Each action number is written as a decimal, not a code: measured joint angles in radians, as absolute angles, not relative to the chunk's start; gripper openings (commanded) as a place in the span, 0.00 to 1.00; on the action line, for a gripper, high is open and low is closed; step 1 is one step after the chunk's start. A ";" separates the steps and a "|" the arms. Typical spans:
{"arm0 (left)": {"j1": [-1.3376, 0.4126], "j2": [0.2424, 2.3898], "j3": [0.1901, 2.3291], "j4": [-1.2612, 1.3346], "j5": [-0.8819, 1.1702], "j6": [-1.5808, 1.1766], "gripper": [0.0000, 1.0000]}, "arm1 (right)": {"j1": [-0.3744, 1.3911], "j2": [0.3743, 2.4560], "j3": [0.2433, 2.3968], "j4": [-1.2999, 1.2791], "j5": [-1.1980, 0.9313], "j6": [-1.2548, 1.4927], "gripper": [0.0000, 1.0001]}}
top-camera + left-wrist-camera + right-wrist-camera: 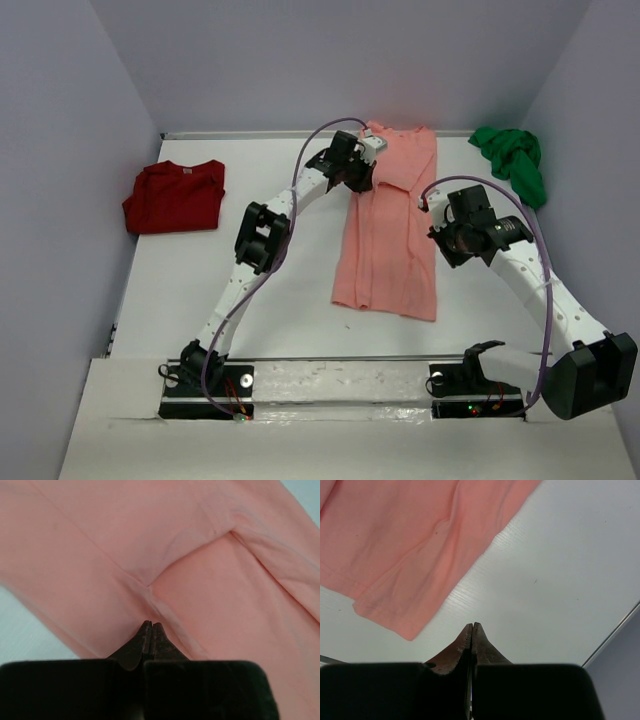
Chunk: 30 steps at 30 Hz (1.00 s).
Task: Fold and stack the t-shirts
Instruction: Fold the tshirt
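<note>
Midway across the table [180, 290], the salmon-pink shirt [388, 225] lay narrowed into a long strip, presumably for crosswise folding. Left gripper [151, 626], above its far end, and right gripper [472, 626], beside its edge, were shut, empty.

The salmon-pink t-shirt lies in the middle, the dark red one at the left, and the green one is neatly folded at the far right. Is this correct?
Not quite: the green t-shirt lies crumpled at the far right, not folded; the top external view shows it. The rest holds.
</note>
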State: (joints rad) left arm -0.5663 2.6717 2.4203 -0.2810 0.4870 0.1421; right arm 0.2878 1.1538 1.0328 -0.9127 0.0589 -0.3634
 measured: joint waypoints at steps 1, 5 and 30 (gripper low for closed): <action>-0.563 2.672 2.420 -0.280 0.466 0.130 0.00 | 0.288 1.154 1.033 -0.913 0.058 -0.363 0.00; -0.554 2.672 2.420 -0.273 0.409 0.089 0.00 | 0.288 1.154 1.033 -0.914 0.055 -0.364 0.00; -0.476 2.683 2.316 -0.167 0.613 -0.222 0.00 | 0.288 1.235 1.058 -0.937 0.066 -0.367 0.00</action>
